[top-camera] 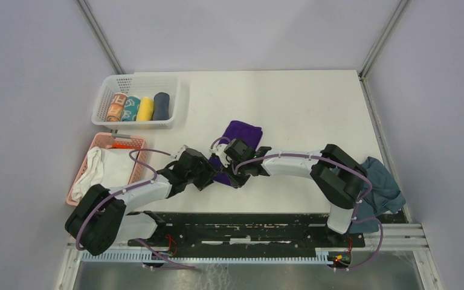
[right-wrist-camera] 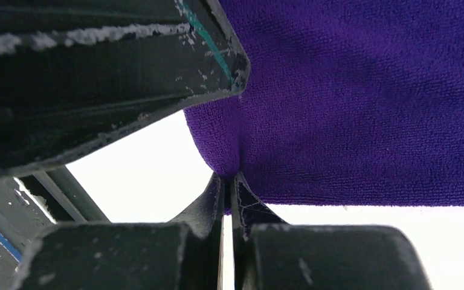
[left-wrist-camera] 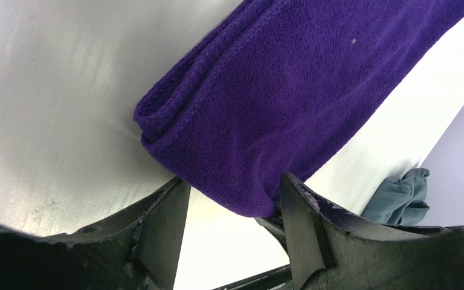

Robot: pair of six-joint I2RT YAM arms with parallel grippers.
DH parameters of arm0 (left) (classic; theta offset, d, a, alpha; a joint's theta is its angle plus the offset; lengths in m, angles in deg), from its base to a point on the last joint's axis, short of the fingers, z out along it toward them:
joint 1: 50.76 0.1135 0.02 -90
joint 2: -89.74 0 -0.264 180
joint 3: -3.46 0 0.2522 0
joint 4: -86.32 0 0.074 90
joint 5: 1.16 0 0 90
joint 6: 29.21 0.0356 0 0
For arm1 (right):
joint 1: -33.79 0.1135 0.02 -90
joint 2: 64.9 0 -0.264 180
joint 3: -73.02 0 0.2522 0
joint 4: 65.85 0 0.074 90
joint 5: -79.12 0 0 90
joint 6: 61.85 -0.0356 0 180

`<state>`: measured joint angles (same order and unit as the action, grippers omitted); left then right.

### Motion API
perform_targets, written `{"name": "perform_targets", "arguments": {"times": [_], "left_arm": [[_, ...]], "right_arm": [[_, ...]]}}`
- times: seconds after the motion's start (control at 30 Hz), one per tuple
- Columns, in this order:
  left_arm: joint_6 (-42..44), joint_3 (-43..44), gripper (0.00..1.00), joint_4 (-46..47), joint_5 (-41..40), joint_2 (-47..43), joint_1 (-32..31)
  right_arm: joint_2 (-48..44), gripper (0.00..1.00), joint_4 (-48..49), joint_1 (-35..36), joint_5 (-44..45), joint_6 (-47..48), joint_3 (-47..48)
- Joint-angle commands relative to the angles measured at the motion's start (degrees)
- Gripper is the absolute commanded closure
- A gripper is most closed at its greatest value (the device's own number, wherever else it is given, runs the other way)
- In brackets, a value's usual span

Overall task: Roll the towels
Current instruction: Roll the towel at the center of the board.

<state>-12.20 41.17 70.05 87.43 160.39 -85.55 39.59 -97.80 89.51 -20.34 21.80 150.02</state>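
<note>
The purple towel (right-wrist-camera: 362, 90) is caught at its near edge by the right gripper (right-wrist-camera: 229, 181). That gripper's fingers (right-wrist-camera: 208, 202) are pressed together on a small pinch of the cloth. The left gripper (left-wrist-camera: 232, 196) has its fingers (left-wrist-camera: 166, 223) apart. The folded end of the towel lies in the gap between them, touching one finger and clear of the other.

From above, both grippers meet at this near end. The towel lies folded in layers on the middle of the white table (top-camera: 302, 103) and stretches away from the arms.

A grey towel (top-camera: 382, 181) sits crumpled at the right edge of the table beside the right arm, well apart from the purple one. At the far left, a white basket (top-camera: 106, 96) holds four rolls of cloth (top-camera: 139, 109) side by side. Just nearer, a pink basket (top-camera: 138, 164) holds a white cloth (top-camera: 106, 169).
</note>
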Motion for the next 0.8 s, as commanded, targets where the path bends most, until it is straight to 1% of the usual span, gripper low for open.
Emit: {"name": "perform_targets", "arguments": {"times": [0.0, 0.07, 0.17, 0.3, 0.43, 0.6, 0.67, 0.77], "left_arm": [[-2.3, 0.5, 0.35, -6.8, -4.9, 0.5, -0.4], [-1.7, 1.8, 0.35, -8.4, -6.4, 1.3, -0.4], [-1.3, 2.7, 0.39, -9.5, -7.6, 1.9, -0.3], [-1.5, 1.6, 0.46, -9.9, -8.8, 2.1, -0.4], [-1.1, 1.8, 0.56, -11.1, -11.1, 1.7, -0.3], [1.3, 4.2, 0.69, -14.3, -15.0, 0.5, 0.0], [2.3, 4.9, 0.74, -14.6, -15.4, 0.4, 0.1], [3.3, 5.7, 0.82, -14.3, -14.2, 1.0, 0.1]], "right_arm": [[-3.1, 0.99, 2.0, -0.5, -2.0, -2.4, -1.3], [-3.6, 1.0, 2.7, -0.7, -2.2, -3.0, -2.0], [-4.7, 0.99, 4.3, -1.3, -2.7, -4.4, -3.2], [-6.2, 1.0, 6.9, -2.7, -4.5, -6.0, -5.0], [-6.2, 0.99, 7.7, -3.3, -6.7, -6.1, -5.7], [-6.6, 0.98, 8.7, -3.3, -7.3, -5.2, -7.7], [-7.1, 0.95, 9.3, -3.3, -7.3, -4.6, -8.5], [-7.3, 0.9, 9.3, -3.1, -6.9, -3.3, -8.5]]}}
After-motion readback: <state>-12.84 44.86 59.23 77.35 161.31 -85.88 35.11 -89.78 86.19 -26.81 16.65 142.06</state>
